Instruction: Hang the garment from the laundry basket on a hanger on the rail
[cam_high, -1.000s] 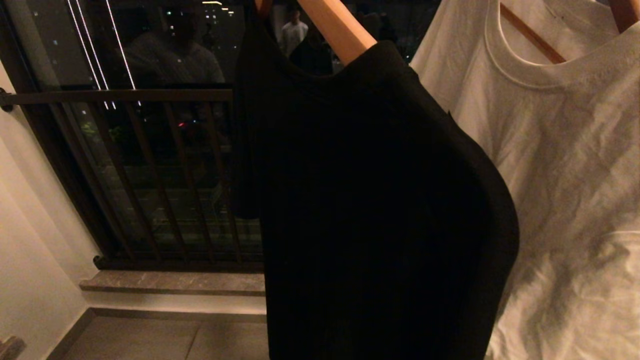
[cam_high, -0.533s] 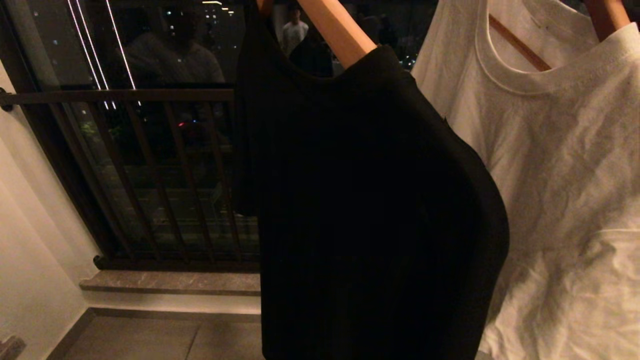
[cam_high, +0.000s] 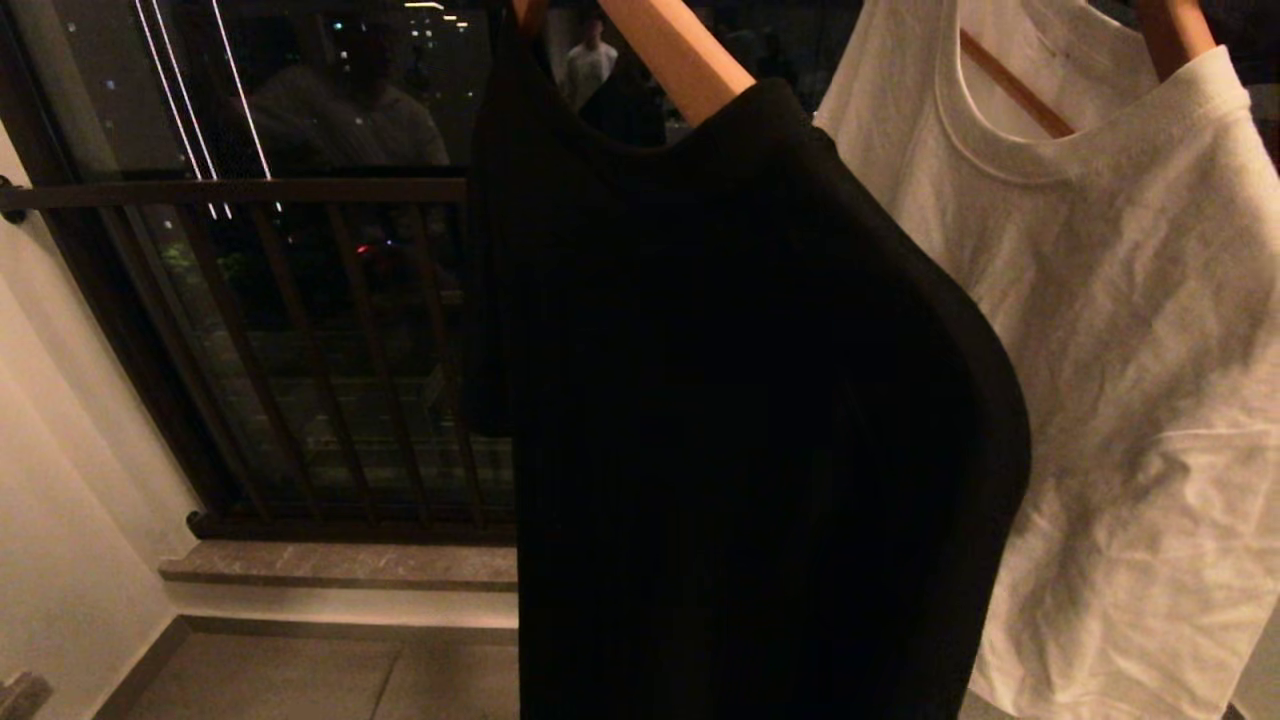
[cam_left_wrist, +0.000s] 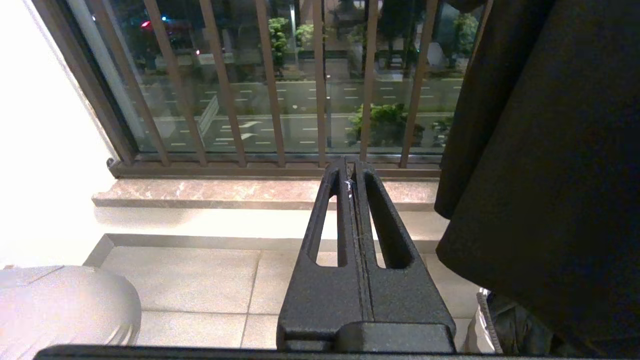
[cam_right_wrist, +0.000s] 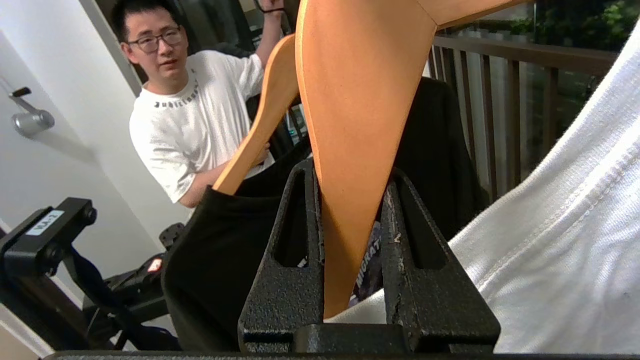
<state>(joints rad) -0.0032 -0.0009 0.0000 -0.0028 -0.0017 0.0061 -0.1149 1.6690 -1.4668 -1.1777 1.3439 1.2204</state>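
- My right gripper (cam_right_wrist: 352, 200) sits closest, jaws pinched narrow around the arm of a wooden hanger (cam_right_wrist: 357, 100); a white shirt (cam_right_wrist: 550, 250) is draped on it.
- To do this well I judge I should lift steadily, keep the hanger level so the shirt doesn't slide off, and let go only once the hook has seated.
- My left gripper (cam_left_wrist: 352, 172) is parked low, jaws pressed together with nothing between them.
- Just beyond, a black shirt (cam_high: 740, 400) hangs on its own hanger (cam_high: 680, 55), touching the white shirt's edge.
- A person (cam_right_wrist: 200, 110) stands beside the black shirt.
- Farthest is the barred window (cam_high: 260, 340).
- I can't see the rail, and only part of the basket.
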